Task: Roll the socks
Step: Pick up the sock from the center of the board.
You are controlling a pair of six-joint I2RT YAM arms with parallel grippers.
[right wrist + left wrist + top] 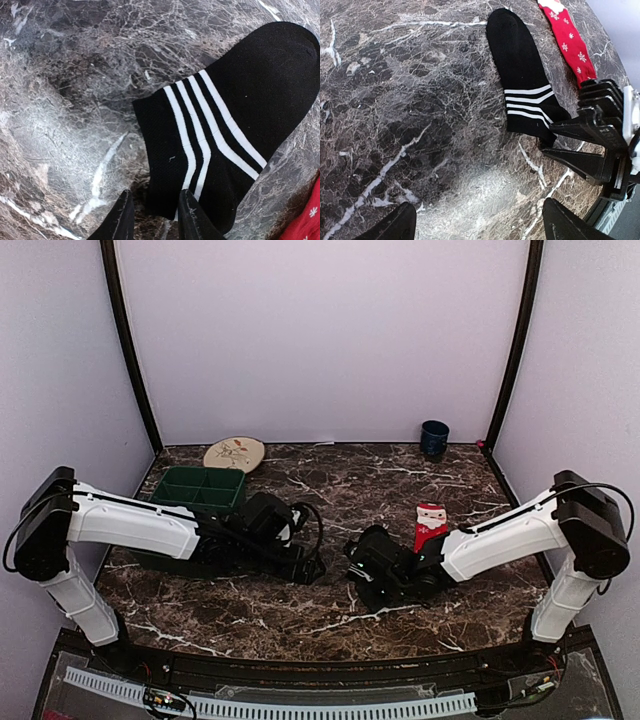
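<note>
Dark marble table [300, 615] under everything. Left arm [130, 525], white and black, stretched low over the table and ending to the left of the black sock [520, 70]; right arm [500, 538] likewise low, reaching the same sock from its right. Green compartment tray [165, 488] well to the sock's left and farther back, partly behind the left arm. Round pale plate [234, 453] farther back still, beyond the tray. Left gripper [480, 225] near the sock's cuff end but apart from it, fingers spread wide with only bare marble between. Right gripper [157, 215] at the cuff itself, fingers [122, 217] a narrow gap apart astride the cuff's corner; cannot tell whether pinching the cloth or merely over it. Black sock flat on the marble, white stripes across it near the cuff. Red sock [570, 45] with white snowflakes flat just beside it, on its right. Dark blue mug [434, 438] far behind the sock, at the table's back edge.
</note>
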